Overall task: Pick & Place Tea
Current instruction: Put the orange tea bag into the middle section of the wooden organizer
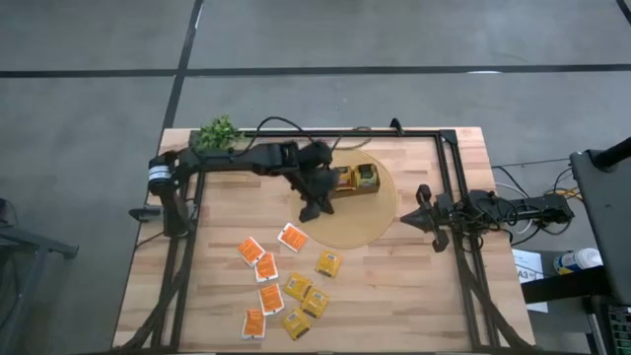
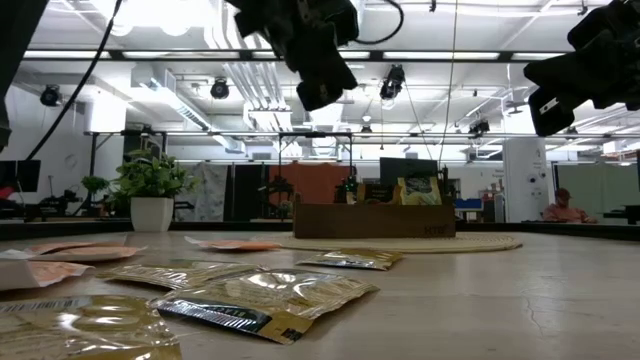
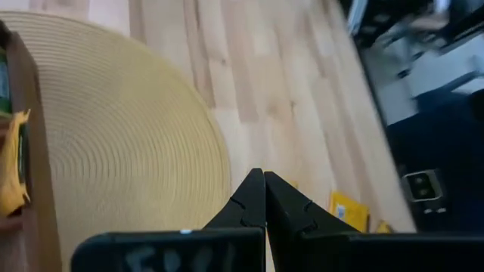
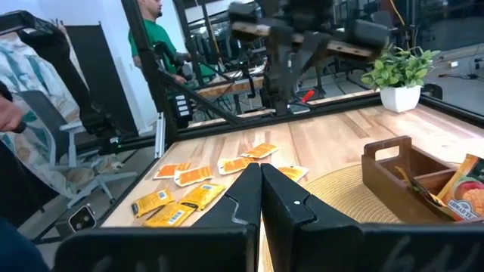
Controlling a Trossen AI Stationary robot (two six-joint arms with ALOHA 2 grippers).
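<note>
Wooden box [image 1: 357, 178] on round mat [image 1: 380, 219], centre of high view, w/ yellow sachets inside. Left gripper [image 1: 314, 209] clenched, empty, over mat's left edge. Loose tea sachets [image 1: 286, 281] spread lower centre, apart from mat. Right gripper [image 1: 422, 219] clenched, empty, at mat's right rim.

Both arms are dark, nearly black, built of jointed segments. The left arm [image 1: 246, 158] has a silver ring with a blue band near its base, and a black cable loops over it. The right arm [image 1: 503, 209] trails thin cables. Each tool's fingers [image 3: 253, 204] are matte black wedges.
</note>
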